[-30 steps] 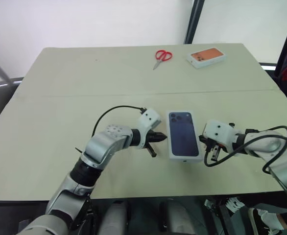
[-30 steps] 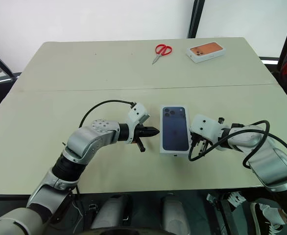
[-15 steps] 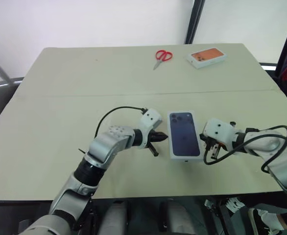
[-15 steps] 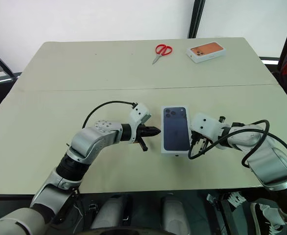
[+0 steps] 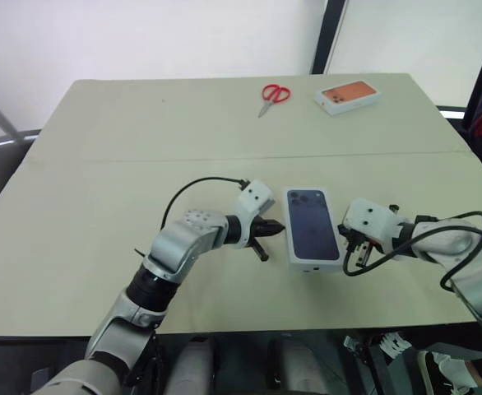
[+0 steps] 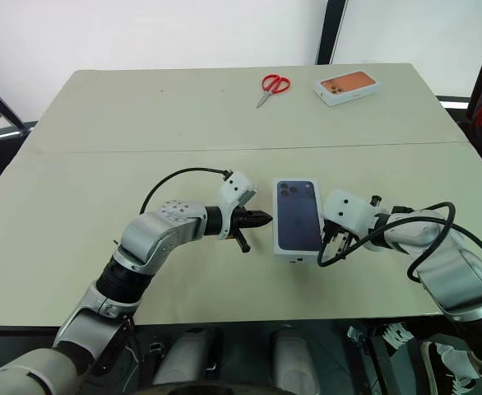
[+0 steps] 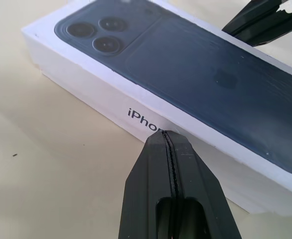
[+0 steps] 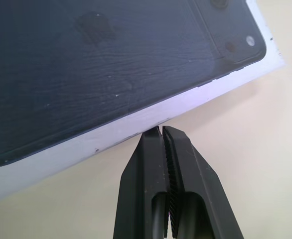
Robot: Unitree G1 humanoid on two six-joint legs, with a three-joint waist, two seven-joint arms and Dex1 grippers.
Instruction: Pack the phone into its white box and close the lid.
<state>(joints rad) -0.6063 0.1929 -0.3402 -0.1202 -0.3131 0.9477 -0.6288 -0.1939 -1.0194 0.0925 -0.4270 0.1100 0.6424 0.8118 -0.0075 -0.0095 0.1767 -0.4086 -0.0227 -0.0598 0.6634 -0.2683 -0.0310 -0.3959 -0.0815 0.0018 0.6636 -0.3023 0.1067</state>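
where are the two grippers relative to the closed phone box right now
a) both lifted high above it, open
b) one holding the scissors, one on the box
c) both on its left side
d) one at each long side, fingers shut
d: the left gripper and the right gripper flank the white box at opposite long sides, each with fingers shut, as the wrist views show.

The closed white box point(image 5: 313, 234) lies near the front middle of the worktop point(image 5: 101, 164), flanked on both long sides. The left pincer point(image 5: 275, 228), tips pressed together, meets its left wall; the right pincer point(image 5: 349, 244), likewise closed, sits against its right wall. Approach from above and from the far end stays unobstructed. At the far edge, red scissors point(image 5: 272, 95) and an orange-topped box point(image 5: 347, 95) occupy space, well apart from the centre.
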